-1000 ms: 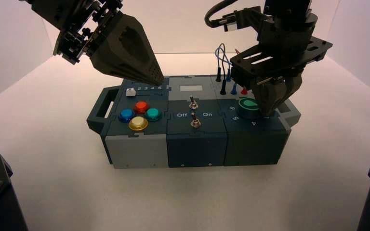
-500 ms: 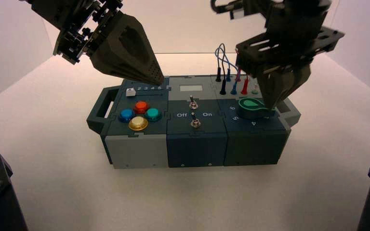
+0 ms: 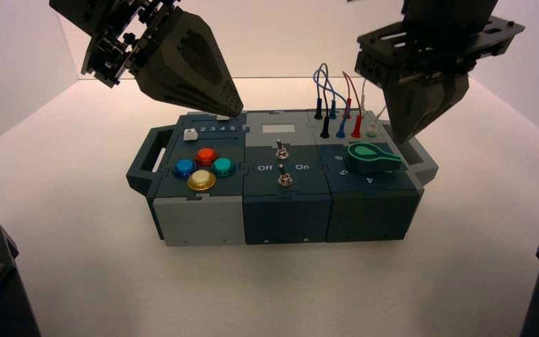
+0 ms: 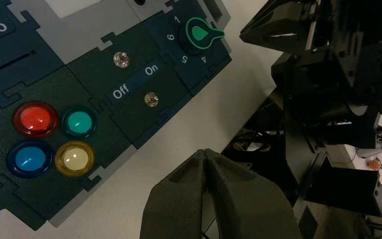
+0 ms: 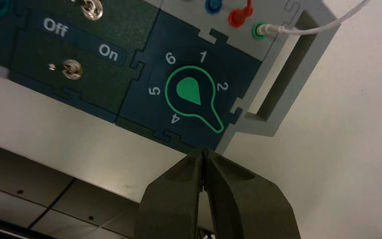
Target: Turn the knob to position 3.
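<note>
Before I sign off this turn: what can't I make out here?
- Numeral 3 on the dial: not visible in the right wrist view, probably covered by the knob's pointed end.
- Right pincer's arm, upper part: cut off by the high view's top edge.
- Red button's lettering, if any: none legible in the left wrist view.

the dark green teardrop knob point(image 5: 188, 94), outlined bright green, sits at the box's right, its point between 2 and 4, covering position 3.

Glossy, smooth plastic buttons point(image 4: 35, 118); shiny metal switches point(image 5: 72, 69); the box point(image 3: 286, 217) looks matt, possibly plastic.
</note>
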`<act>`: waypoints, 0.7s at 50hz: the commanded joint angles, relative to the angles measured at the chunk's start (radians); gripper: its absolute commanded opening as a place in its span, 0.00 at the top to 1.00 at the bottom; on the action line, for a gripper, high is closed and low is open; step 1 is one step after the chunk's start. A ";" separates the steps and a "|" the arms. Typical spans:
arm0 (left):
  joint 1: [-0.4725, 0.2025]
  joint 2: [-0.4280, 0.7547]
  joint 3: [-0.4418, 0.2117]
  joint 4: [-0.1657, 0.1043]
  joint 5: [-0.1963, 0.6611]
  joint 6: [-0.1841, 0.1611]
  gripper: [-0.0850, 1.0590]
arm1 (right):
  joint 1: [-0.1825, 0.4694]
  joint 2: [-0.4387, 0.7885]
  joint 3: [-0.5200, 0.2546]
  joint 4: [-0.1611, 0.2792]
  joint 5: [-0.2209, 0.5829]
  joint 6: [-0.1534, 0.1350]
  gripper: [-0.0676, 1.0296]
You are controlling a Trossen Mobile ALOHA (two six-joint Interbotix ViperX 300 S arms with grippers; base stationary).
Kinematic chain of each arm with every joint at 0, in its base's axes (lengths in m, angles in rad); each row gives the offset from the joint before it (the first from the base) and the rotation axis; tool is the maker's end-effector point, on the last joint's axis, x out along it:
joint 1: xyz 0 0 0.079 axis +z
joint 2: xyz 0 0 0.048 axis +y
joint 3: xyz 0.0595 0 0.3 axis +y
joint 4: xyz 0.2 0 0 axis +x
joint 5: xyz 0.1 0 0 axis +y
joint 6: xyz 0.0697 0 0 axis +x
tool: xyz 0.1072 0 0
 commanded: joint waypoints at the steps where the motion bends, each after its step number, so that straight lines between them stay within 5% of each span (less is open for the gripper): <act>1: -0.005 -0.005 -0.026 -0.005 -0.003 0.006 0.95 | -0.005 -0.041 -0.008 -0.003 0.000 0.000 0.96; 35: -0.005 -0.060 -0.026 -0.005 -0.072 0.006 0.95 | -0.034 -0.190 0.028 -0.020 0.005 -0.009 0.96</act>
